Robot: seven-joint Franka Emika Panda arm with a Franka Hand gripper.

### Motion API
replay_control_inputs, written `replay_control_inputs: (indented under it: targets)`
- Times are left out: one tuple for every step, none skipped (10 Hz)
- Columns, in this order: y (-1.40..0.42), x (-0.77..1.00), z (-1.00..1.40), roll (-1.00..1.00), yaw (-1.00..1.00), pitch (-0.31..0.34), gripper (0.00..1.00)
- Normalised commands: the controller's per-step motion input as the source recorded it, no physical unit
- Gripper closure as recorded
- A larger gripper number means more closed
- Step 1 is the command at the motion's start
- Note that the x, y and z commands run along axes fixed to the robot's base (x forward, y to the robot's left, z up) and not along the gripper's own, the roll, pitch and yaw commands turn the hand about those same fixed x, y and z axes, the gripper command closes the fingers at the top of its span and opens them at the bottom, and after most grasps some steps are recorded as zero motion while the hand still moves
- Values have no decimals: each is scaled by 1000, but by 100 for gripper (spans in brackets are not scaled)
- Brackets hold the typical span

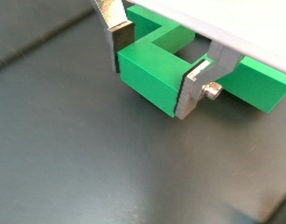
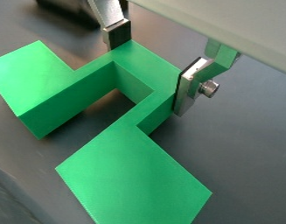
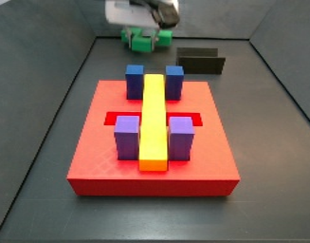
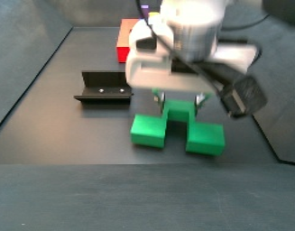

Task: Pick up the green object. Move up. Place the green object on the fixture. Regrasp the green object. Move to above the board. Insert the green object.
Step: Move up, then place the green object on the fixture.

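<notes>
The gripper (image 2: 151, 66) was clenched on the green object's (image 2: 110, 114) middle bridge, the piece just lifted off the worktop (image 1: 75, 166) beside the fixture (image 4: 104, 88).

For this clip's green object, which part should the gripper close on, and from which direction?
Grip the green object by its narrow middle section, coming straight down from above. It hangs level just above the floor with wide blocks at either end, and both wrist views show the gripper already straddling that middle, one finger on each side face, which look flat and parallel.
</notes>
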Motion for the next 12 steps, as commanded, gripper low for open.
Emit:
replay_control_inputs:
  targets:
    - [3, -57, 678, 8, -49, 46, 100]
    - [3, -5, 209, 54, -15, 29, 100]
    - [17, -43, -6, 43, -6, 0, 100]
    - [0, 177, -9, -226, -186, -20, 100]
    - [0, 366, 0, -851, -26, -343, 100]
    - [0, 420, 103, -1000, 0, -391, 100]
    - [17, 426, 131, -1000, -29, -394, 100]
    - [17, 471, 163, -1000, 0, -314, 100]
    - [0, 514, 151, -954, 0, -194, 100]
    - [0, 566, 129, -880, 9, -111, 100]
    - [0, 560, 166, -857, 37, -66, 100]
    - [0, 591, 126, -763, 117, 0, 100]
